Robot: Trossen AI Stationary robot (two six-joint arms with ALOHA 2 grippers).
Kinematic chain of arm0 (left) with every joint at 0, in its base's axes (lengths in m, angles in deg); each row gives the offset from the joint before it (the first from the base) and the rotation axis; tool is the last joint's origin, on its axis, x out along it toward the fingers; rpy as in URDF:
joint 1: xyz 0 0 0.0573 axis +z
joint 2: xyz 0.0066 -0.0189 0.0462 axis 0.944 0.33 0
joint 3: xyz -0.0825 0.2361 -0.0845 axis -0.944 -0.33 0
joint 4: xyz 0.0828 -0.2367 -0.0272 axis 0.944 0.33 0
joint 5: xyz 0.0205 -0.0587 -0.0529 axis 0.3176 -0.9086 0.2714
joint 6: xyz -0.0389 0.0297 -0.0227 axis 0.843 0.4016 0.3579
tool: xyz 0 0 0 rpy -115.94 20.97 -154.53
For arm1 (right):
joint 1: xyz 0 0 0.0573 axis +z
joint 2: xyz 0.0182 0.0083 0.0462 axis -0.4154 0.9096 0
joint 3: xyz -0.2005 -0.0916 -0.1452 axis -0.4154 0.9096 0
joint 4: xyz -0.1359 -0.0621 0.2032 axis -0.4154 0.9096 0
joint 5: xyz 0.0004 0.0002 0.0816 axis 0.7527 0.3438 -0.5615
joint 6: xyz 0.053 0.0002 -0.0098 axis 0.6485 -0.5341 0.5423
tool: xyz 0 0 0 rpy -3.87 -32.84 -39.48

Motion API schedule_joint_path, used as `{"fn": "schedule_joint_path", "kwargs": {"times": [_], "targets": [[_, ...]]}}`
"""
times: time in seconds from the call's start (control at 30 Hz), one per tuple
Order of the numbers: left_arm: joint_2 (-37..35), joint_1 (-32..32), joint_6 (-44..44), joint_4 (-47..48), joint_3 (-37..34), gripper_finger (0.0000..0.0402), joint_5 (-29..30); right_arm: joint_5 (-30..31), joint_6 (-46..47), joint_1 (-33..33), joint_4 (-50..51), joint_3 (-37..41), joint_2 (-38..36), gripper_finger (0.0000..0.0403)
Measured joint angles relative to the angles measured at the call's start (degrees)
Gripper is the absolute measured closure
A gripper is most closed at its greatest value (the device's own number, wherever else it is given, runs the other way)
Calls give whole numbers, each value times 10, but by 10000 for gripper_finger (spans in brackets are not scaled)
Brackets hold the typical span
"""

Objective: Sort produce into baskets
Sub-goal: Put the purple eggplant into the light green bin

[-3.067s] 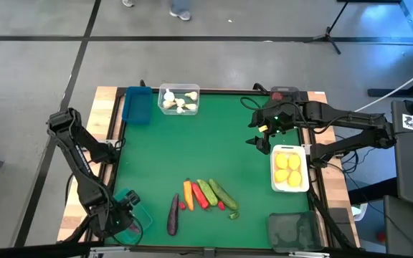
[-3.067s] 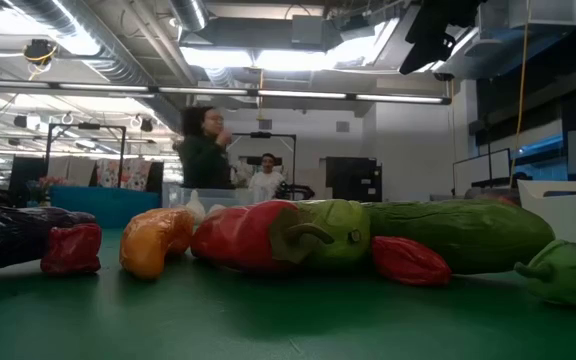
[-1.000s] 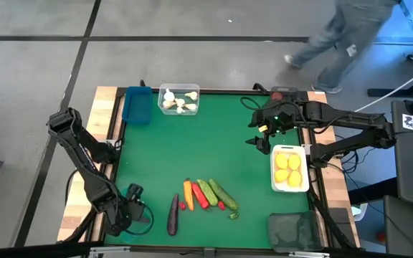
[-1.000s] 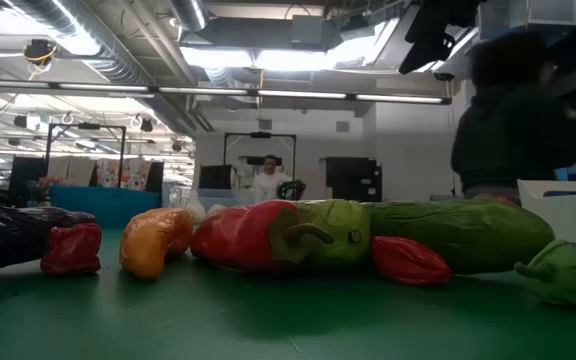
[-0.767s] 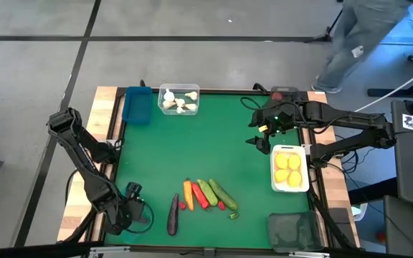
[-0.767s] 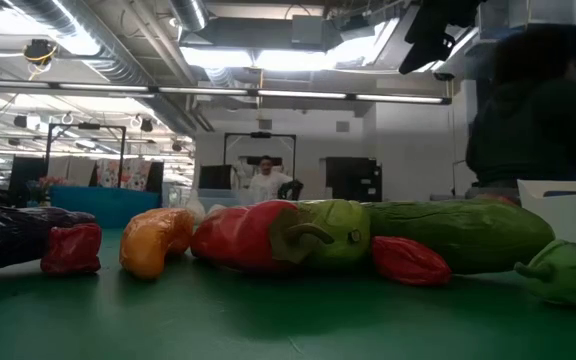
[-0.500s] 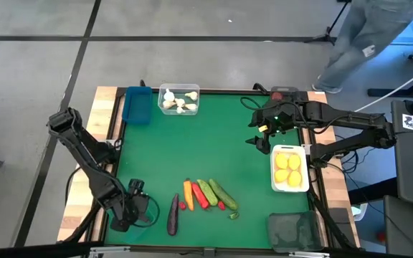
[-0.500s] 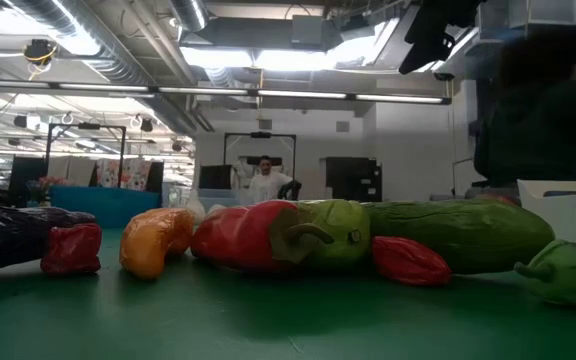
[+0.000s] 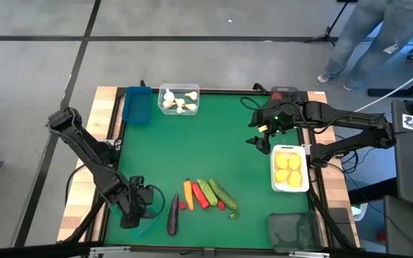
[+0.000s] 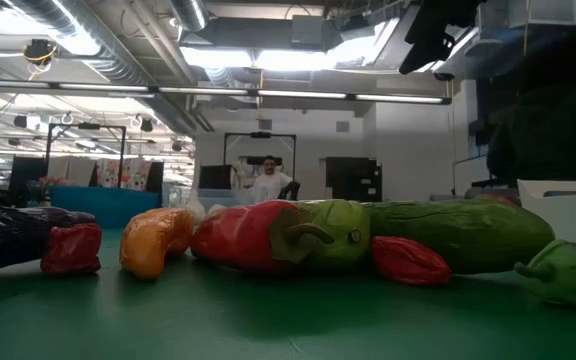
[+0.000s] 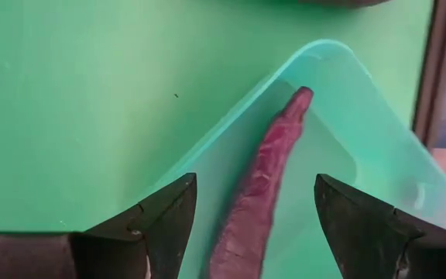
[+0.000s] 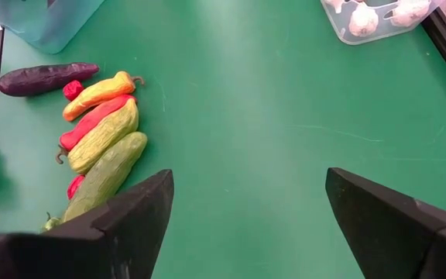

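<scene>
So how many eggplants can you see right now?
2. One eggplant lies in the teal tray under the open left gripper; the other lies on the mat left of the orange pepper. More may be hidden.

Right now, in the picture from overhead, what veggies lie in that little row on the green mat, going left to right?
Purple eggplant → small red berry → orange pepper → red pepper → light green cucumber → darker green cucumber.

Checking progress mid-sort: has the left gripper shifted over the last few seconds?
Yes. In the high view the left gripper has swung in from the table's left edge toward the dark purple eggplant lying on the green mat.
</scene>
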Motion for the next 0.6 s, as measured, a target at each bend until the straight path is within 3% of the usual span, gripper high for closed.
{"fn": "schedule_joint_path", "kwargs": {"times": [0.37, 0.6], "targets": [[-59, 13, -36, 0, 28, 147, 2, 0, 0, 0, 0, 0, 0, 68], [-65, 55, -12, 0, 28, 147, 126, 0, 0, 0, -1, 0, 0, 68]]}}
